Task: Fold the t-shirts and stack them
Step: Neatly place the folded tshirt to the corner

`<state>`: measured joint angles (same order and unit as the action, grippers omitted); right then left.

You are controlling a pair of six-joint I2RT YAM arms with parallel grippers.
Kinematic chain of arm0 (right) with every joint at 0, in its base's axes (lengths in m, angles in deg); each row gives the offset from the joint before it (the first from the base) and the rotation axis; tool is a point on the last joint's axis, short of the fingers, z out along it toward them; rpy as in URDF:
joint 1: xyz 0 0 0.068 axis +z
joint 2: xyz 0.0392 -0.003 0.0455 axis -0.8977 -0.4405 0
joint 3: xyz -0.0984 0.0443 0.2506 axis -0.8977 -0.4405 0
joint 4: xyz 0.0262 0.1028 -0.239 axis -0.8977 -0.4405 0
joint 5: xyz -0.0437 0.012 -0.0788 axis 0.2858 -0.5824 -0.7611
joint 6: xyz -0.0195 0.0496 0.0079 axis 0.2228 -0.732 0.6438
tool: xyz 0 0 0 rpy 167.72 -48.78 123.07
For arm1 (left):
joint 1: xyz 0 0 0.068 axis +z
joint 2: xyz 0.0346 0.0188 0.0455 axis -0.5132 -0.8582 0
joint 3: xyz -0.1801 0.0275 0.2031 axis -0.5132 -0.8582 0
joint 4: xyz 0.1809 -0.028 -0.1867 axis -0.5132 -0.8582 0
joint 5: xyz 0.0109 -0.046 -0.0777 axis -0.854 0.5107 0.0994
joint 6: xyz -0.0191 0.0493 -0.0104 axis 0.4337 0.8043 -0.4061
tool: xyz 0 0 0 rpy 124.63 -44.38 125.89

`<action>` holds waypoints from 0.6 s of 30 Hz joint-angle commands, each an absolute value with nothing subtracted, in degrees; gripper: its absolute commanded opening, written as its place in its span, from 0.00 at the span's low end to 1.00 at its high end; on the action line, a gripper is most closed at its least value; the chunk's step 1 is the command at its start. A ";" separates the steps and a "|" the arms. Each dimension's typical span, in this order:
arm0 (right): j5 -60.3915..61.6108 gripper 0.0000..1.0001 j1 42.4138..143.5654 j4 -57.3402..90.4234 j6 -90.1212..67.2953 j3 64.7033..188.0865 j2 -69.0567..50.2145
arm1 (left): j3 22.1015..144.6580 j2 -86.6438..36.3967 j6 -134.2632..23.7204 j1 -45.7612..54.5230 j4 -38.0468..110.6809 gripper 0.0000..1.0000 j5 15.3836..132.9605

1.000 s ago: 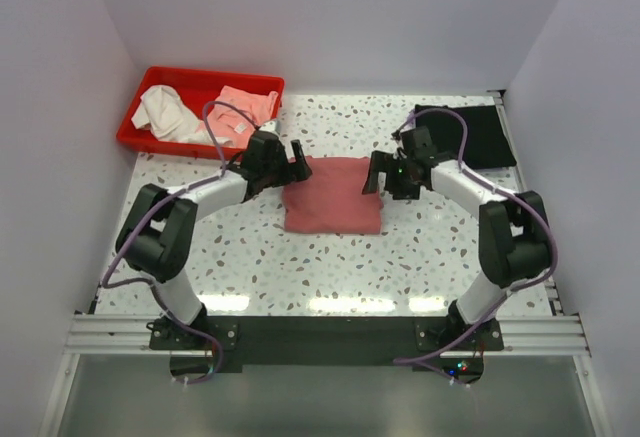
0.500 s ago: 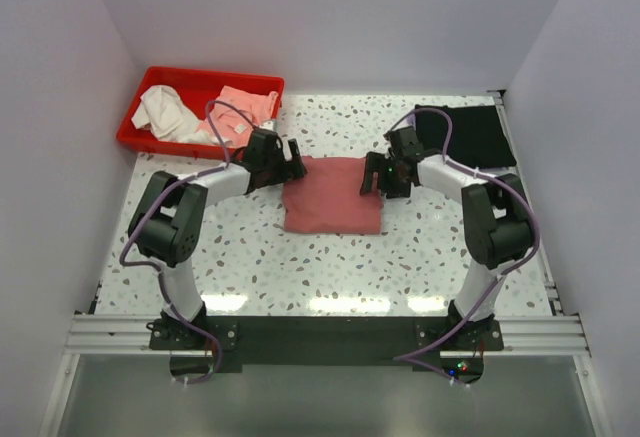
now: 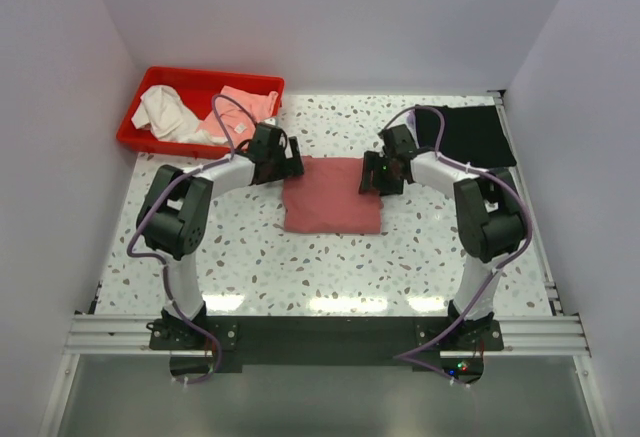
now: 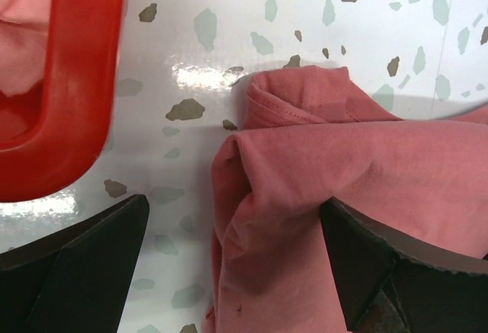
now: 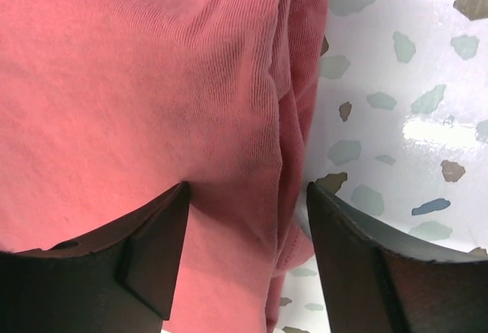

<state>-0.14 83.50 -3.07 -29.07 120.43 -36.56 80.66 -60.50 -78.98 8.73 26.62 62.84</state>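
The dusty rose-red t-shirt (image 3: 332, 197) lies folded into a rough square mid-table. The black t-shirt (image 3: 472, 135) lies flat at the back right. My left gripper (image 3: 291, 165) is open at the rose shirt's far left corner. In the left wrist view the gripper (image 4: 232, 272) straddles the shirt's edge (image 4: 305, 188): one finger over bare table, the other on the cloth. My right gripper (image 3: 371, 175) is closing on the right edge, short of the far corner. In the right wrist view it (image 5: 248, 253) straddles the shirt's right edge (image 5: 152, 81) in the same way.
A red bin (image 3: 140, 137) with white and pink clothes stands at the back left; its rim (image 4: 69, 81) is close to my left gripper. White walls enclose the table. Speckled tabletop (image 3: 330, 267) lies in front of the shirt.
Both grippers have moved down at the rose shirt's side edges. The shirt has not visibly moved.
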 commanded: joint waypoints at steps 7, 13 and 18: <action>-4.92 0.51 84.87 -4.22 -28.07 122.30 -39.61 | 82.14 -61.16 -76.65 8.64 21.91 1.00 57.39; -5.71 0.23 84.96 -4.40 -26.84 123.00 -40.57 | 82.58 -57.58 -74.90 8.56 25.41 1.00 64.04; -5.45 0.04 85.04 -2.99 -23.77 123.62 -39.79 | 82.40 -50.89 -74.72 8.56 27.97 1.00 67.05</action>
